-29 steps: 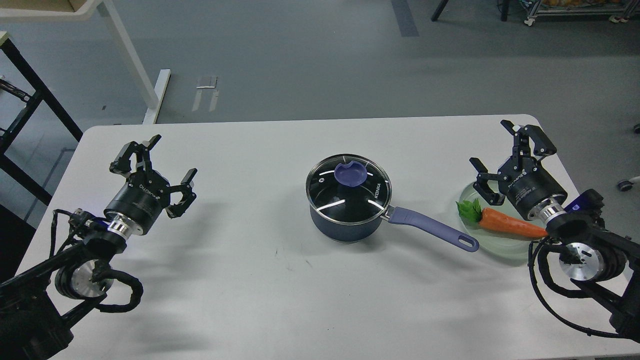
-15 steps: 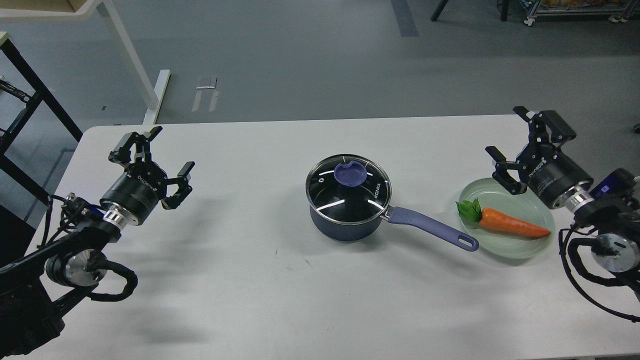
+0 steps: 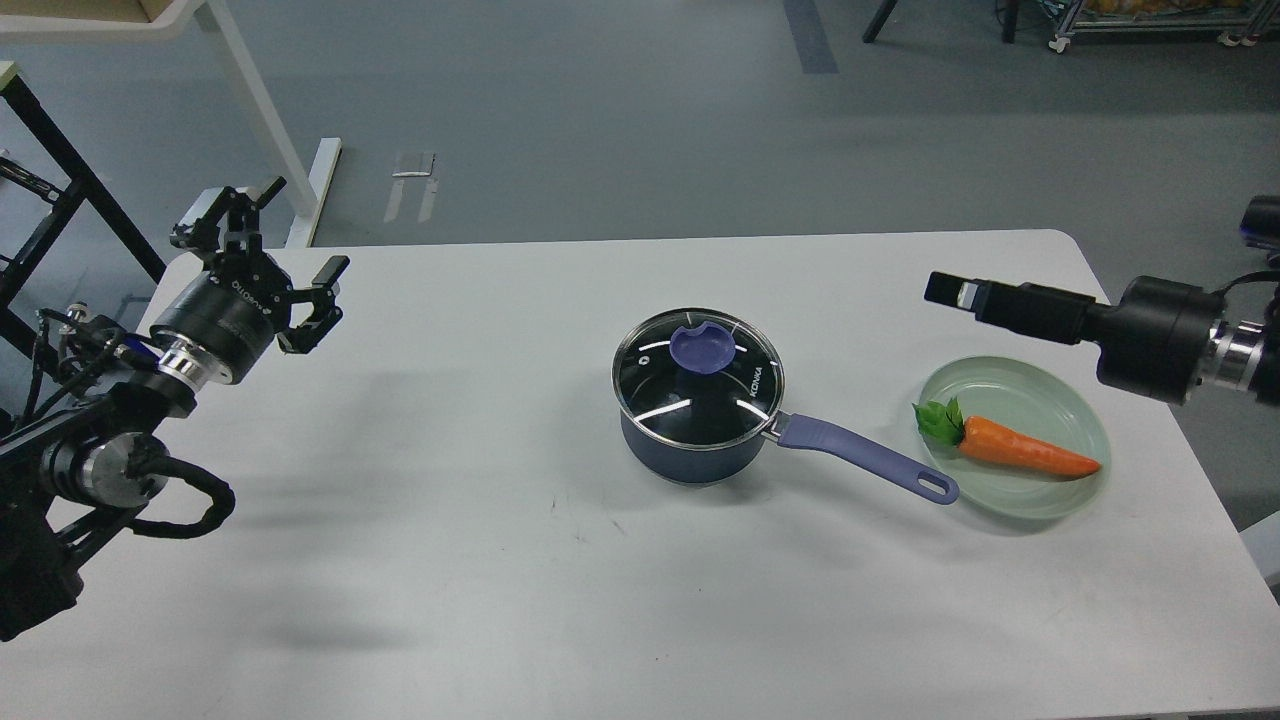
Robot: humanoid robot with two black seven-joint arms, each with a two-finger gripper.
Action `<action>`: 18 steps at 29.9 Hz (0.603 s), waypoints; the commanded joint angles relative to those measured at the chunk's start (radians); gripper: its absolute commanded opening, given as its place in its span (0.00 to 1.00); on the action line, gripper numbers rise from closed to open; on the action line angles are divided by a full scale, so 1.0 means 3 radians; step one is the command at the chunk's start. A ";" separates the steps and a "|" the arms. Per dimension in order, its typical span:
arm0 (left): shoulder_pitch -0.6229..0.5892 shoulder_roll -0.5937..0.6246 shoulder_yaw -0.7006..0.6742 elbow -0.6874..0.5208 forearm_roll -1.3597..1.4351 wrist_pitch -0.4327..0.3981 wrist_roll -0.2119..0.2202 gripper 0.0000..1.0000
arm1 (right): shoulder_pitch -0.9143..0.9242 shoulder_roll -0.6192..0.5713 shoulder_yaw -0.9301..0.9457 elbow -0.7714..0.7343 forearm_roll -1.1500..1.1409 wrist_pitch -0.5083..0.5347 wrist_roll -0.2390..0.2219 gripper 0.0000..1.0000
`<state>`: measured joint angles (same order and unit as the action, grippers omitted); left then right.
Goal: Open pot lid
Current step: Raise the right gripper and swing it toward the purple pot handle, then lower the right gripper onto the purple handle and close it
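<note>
A dark blue pot point(image 3: 690, 440) stands at the middle of the white table point(image 3: 480, 560). Its glass lid point(image 3: 650, 375) with a blue knob point(image 3: 700, 348) sits shut on it. The pot's blue handle point(image 3: 865, 457) points right. My left gripper point(image 3: 275, 235) is open and empty, raised over the table's far left corner, far from the pot. My right gripper point(image 3: 950, 290) points left, level, above the table to the right of the pot and holds nothing. It shows edge-on as one dark bar, so its fingers cannot be told apart.
A pale green plate point(image 3: 1000, 385) with a toy carrot point(image 3: 1025, 450) lies right of the pot, touching the handle's end, under my right arm. A black frame point(image 3: 60, 170) and a white table leg point(image 3: 265, 120) stand on the floor at the far left.
</note>
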<state>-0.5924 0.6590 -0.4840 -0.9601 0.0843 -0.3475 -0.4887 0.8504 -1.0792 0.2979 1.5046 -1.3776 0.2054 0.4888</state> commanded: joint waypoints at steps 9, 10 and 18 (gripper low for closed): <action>0.0006 0.0048 0.0003 -0.0092 0.0072 -0.0002 0.0000 0.99 | 0.1163 0.0636 -0.1764 -0.0168 -0.1262 -0.0485 0.0000 0.99; 0.0006 0.0048 0.0003 -0.0093 0.0077 -0.0002 0.0000 0.99 | 0.1189 0.0672 -0.1805 -0.0183 -0.1288 -0.0485 0.0000 0.99; 0.0016 0.0084 -0.0002 -0.0190 0.0077 -0.0007 0.0000 0.99 | 0.1225 0.1015 -0.2082 -0.0541 -0.1426 -0.0516 0.0000 0.92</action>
<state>-0.5889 0.6758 -0.4832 -1.0102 0.1074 -0.3484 -0.4887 1.2170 -0.8036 -0.2939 1.3692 -1.8013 0.0542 0.4887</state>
